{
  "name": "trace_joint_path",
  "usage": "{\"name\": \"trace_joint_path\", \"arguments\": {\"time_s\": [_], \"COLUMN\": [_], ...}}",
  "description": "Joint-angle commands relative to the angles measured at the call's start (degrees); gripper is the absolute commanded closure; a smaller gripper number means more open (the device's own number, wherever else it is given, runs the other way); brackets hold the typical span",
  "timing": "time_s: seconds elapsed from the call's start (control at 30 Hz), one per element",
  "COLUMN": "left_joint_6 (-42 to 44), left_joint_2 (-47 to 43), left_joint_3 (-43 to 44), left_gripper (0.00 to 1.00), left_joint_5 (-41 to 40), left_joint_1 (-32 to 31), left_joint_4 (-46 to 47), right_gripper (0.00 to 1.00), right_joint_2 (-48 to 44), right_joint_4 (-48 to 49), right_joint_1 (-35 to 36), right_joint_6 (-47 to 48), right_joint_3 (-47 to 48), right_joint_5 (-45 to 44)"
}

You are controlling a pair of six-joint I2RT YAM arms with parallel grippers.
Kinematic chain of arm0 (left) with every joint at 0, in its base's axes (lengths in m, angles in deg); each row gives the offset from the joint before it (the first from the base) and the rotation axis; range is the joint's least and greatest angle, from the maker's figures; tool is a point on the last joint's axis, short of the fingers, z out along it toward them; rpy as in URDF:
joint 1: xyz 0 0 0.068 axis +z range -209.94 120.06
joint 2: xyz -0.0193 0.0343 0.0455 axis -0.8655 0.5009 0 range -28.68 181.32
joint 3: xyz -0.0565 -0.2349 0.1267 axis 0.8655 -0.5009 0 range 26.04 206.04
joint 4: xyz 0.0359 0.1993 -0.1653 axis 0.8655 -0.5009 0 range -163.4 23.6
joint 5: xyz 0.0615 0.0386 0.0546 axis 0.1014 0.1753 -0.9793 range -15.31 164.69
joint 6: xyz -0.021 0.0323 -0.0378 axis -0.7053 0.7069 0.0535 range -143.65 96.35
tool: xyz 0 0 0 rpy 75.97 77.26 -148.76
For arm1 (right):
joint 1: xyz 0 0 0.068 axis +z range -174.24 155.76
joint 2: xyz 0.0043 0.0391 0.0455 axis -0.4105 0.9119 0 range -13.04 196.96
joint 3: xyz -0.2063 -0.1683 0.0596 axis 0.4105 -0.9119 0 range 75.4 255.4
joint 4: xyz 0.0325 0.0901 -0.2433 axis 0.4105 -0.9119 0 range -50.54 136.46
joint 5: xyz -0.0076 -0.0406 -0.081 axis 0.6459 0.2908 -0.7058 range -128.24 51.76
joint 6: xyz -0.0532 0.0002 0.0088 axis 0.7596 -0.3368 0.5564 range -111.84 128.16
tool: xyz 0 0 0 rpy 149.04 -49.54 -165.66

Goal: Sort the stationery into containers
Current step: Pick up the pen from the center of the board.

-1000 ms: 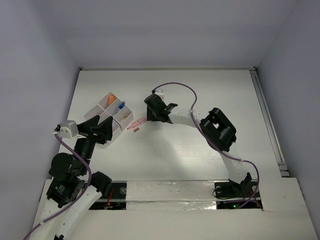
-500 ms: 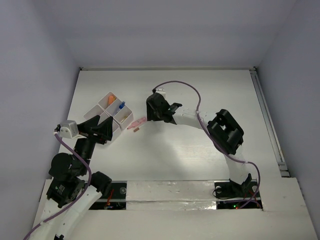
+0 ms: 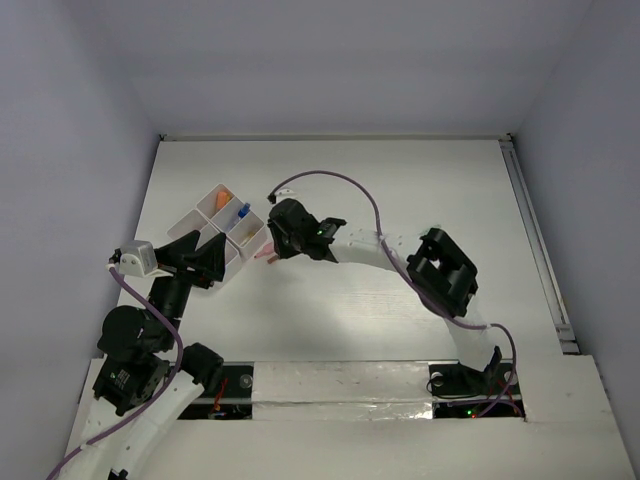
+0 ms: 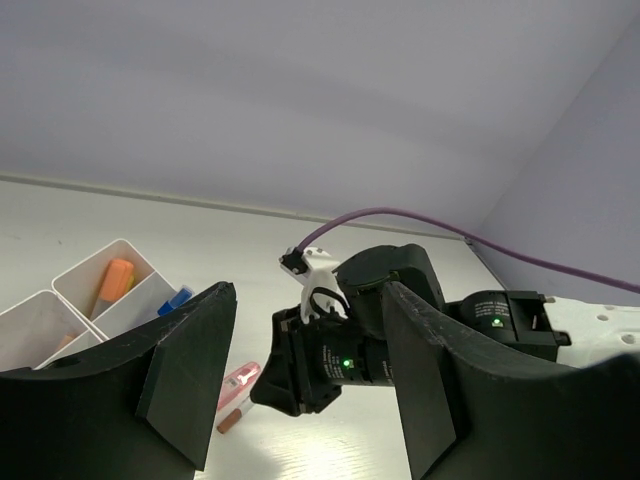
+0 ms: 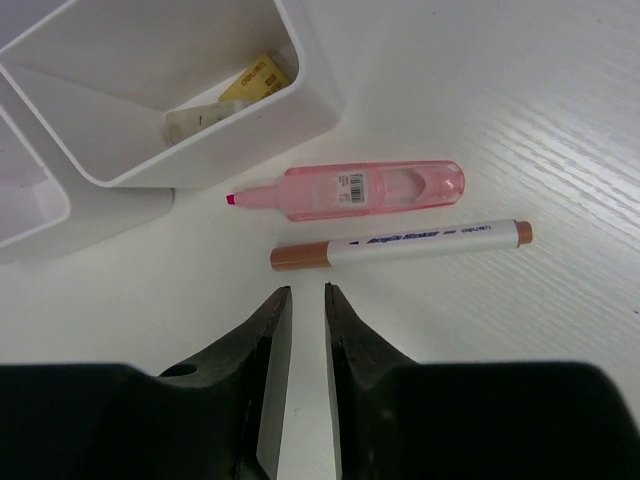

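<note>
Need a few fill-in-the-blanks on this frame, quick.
The highlighter is ____.
The marker has a ____ cap.
The right tool holds ____.
The brighter eraser in the tray is ____.
Missing: pink; brown; nothing; yellow.

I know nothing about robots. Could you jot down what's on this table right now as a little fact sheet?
Tray: white plastic tray of joined compartments, left part of the table
Inside it: small orange piece, blue piece, yellow eraser block and beige eraser block sharing one compartment
Outside it: pink highlighter, tip exposed, and white marker with brown cap, lying side by side beside the tray
Right gripper: over the table near the marker, jaws almost together, empty
Left gripper: open, empty, by the tray
</note>
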Motion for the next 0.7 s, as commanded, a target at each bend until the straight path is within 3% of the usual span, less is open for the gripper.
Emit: {"name": "trace_joint_path", "arguments": {"time_s": [0.0, 0.3, 0.67], "left_joint_6": [0.6, 0.5, 0.6], "left_joint_2": [-0.2, -0.2, -0.2], "left_joint_3": [-0.4, -0.4, -0.4], "left_gripper": [0.43, 0.43, 0.43], "left_joint_5": [0.6, 0.5, 0.6], "left_joint_1": [0.4, 0.4, 0.4], "left_joint_4": [2.7, 2.6, 2.6], "right_gripper": [0.76, 1.0, 1.0], "right_joint_2": [2.6, 5.3, 5.9], "right_joint_4": [2.0, 3.1, 4.0], "right_joint_1": [-0.4, 0.2, 0.2], "right_joint_6": [1.5, 1.8, 2.2], "right_joint_3": [3.0, 5.3, 6.4], "right_joint_5": [4.4, 7.8, 8.9]}}
